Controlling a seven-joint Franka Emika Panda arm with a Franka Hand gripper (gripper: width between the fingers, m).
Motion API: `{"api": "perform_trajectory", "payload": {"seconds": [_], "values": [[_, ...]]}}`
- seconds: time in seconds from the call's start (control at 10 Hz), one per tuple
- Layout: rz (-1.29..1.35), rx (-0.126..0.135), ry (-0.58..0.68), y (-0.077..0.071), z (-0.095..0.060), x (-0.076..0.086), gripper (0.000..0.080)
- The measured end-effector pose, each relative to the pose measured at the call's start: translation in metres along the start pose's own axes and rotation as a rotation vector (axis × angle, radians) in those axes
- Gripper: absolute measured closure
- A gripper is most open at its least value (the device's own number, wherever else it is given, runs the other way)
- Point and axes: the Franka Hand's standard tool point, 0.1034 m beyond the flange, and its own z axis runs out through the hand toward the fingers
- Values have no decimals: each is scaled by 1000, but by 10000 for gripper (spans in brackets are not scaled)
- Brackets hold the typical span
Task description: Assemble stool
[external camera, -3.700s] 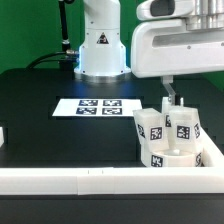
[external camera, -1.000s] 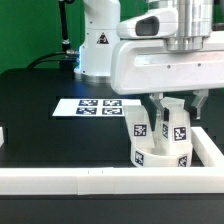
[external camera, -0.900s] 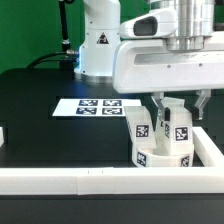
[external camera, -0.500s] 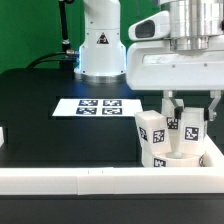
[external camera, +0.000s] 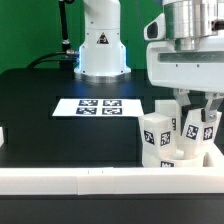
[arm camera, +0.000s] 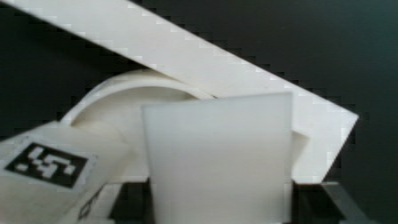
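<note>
The stool stands upside down on the black table at the exterior view's right. Its round white seat (external camera: 172,160) lies flat, and three tagged white legs point up: one nearest (external camera: 156,135), one in the middle (external camera: 190,128), one at the right (external camera: 210,132). My gripper (external camera: 190,112) comes straight down and is shut on the right leg. In the wrist view that leg (arm camera: 214,150) fills the space between my dark fingers (arm camera: 128,200). The seat (arm camera: 116,95) and a tagged leg (arm camera: 45,165) lie beside it.
White border bars run along the front (external camera: 90,180) and right (external camera: 216,158) of the table, meeting in a corner right by the stool; one bar crosses the wrist view (arm camera: 196,50). The marker board (external camera: 100,106) lies mid-table. The robot base (external camera: 100,45) stands behind.
The gripper came down over the stool and closed on a leg. Then gripper and stool slid together toward the exterior view's right, into the corner of the border bars.
</note>
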Motion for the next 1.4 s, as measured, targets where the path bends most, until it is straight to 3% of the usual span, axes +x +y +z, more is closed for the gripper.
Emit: {"api": "perform_trajectory", "payload": {"seconds": [0.3, 0.7, 0.9, 1.2, 1.3, 1.4], "values": [[295, 16, -24, 0, 0, -1, 462], [873, 115, -86, 4, 1, 11, 462], [1168, 114, -118, 4, 2, 8, 462], [1164, 116, -133, 3, -7, 15, 453], [1147, 128, -139, 1, -15, 17, 277], [1112, 147, -146, 0, -30, 19, 177]]}}
